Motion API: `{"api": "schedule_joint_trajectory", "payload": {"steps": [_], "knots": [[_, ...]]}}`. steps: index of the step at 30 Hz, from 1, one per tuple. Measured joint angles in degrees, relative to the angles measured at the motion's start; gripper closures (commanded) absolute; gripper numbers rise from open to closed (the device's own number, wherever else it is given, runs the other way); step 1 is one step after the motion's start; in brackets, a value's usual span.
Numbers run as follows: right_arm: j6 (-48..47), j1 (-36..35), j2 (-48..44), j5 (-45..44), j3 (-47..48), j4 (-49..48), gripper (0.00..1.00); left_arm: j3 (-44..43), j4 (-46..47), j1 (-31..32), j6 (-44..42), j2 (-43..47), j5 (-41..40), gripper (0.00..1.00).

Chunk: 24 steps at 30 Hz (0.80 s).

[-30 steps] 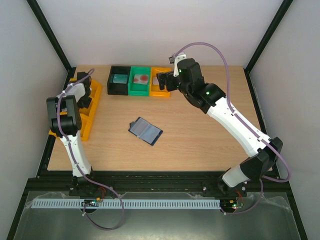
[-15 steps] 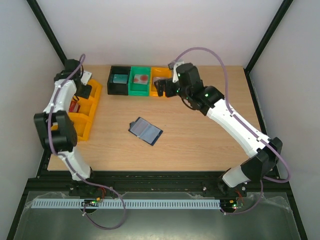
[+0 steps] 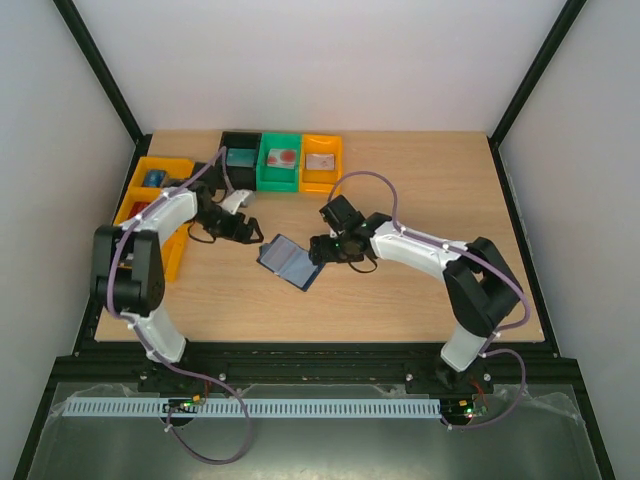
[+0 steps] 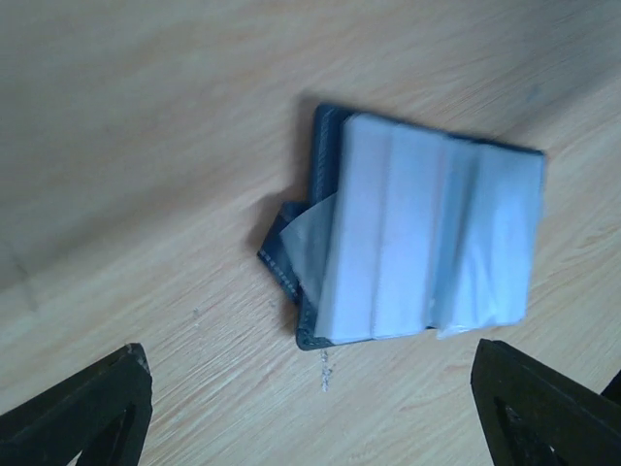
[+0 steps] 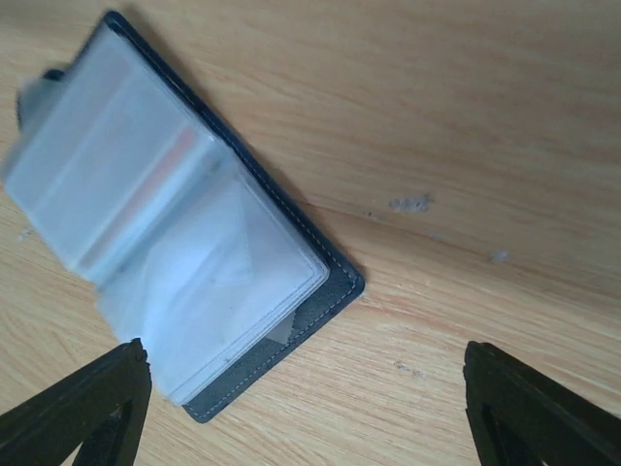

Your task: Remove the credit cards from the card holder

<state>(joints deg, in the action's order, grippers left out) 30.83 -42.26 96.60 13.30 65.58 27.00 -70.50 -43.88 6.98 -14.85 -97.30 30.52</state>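
Right now the card holder [image 3: 291, 262] lies open on the table [image 3: 420, 200], pockets up, between the two arms. The left gripper [image 3: 240, 228] hangs just beside its far-left corner and the right gripper [image 3: 322, 248] just beside its right edge. In both wrist views the fingers stand spread wide with nothing between them. Through the clear sleeves [image 5: 194, 262] I make out a faint reddish streak that I take for one of the credit cards [image 5: 163, 167] tucked inside; how many there are I cannot tell. What worries me is that nothing pins the holder down, so a finger nudging a sleeve may skate the whole thing across the table. The sleeves look thin and floppy, so the jaws could pinch plastic rather than card. Both grippers also crowd one small target and might knock together.
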Motion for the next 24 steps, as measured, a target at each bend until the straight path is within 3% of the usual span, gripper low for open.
{"api": "schedule_joint_trajectory", "payload": {"steps": [4,10,24], "knots": [[2.0,0.0,3.1,3.1,-0.7,-1.7,0.32,3.8,3.6,0.2,4.1,-6.8,2.0,0.1],[5.9,0.0,7.2,9.1,-1.7,-5.7,0.35,8.1,8.5,3.4,7.4,-8.1,7.5,0.16],[10.5,0.7,12.8,18.7,2.1,-10.3,0.37,8.3,9.9,6.7,7.8,-11.6,17.7,0.28]]}}
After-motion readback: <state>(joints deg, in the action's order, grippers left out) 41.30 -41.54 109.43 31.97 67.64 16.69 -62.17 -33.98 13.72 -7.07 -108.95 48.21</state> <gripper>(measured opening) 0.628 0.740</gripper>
